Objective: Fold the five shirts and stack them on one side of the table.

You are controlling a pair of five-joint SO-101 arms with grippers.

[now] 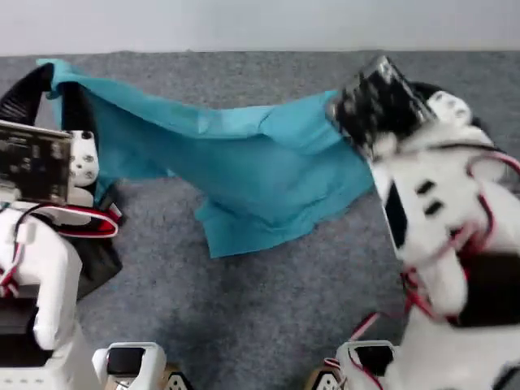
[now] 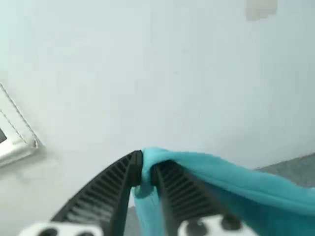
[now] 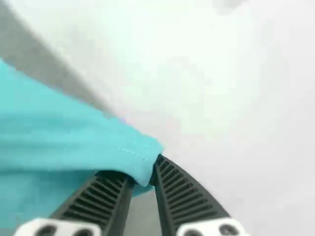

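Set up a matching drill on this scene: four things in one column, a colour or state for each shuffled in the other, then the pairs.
Things:
1. shirt
2. left gripper
3. right gripper
4. table

States:
a. grey
b. shut on the shirt's end at the right of the high view
c. teal, spread between the two arms
d. shut on the shirt's end at the left of the high view

Pairs: 1-c, 2-d, 3-b, 4-a
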